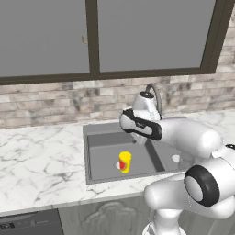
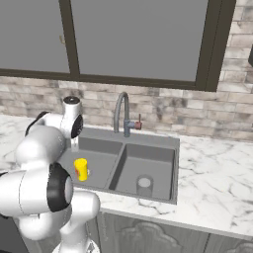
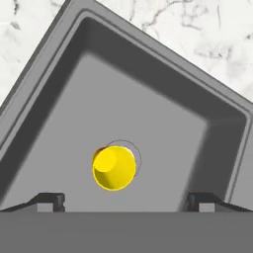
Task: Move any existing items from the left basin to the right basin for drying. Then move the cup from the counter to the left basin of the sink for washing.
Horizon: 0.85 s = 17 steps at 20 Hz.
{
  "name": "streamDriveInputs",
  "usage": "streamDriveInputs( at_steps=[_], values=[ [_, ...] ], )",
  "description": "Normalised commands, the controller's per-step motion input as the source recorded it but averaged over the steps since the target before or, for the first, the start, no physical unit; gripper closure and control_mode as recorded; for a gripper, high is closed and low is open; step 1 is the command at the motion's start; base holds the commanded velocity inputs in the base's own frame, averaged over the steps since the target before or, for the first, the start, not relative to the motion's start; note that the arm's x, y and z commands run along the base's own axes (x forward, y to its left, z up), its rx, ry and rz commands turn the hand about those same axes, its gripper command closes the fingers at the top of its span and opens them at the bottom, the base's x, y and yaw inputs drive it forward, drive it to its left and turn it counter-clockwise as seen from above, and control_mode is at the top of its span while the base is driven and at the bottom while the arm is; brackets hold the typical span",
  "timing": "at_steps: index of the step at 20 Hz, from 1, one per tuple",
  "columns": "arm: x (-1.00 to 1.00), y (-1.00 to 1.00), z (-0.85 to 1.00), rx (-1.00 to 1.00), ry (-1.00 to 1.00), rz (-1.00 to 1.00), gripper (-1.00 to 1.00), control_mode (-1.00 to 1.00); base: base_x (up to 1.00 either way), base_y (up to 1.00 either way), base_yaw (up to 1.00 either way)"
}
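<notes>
Cup [image 3: 114, 168] upright in left basin [image 3: 163, 123], below spread hand [image 3: 125, 200]

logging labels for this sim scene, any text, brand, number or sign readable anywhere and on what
No readable text in any of the views.
Cup: a red mark on its yellow side, a plain patch with no letters or digits that can be made out.
Tap: a small red handle, no lettering.
Dark panel under the counter: faint pale marks at its left end, too small and blurred to read.
</notes>
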Motion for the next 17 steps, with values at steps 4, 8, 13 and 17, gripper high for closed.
streamDriveInputs(
  at_steps=[4,8,13,17],
  values=[
    [0.0,-0.25,0.86,0.0,0.0,0.0,-1.0,-1.0,0.0,0.0,0.0],
    [-0.03,-0.25,0.54,0.0,-0.02,0.0,-1.0,-1.0,0.0,0.0,0.0],
    [-0.01,0.0,0.03,-0.01,0.0,0.0,-1.0,-1.0,0.0,0.0,0.0],
    [0.0,0.0,0.0,0.0,0.0,0.0,-1.0,-1.0,0.0,0.0,0.0]
  ],
)
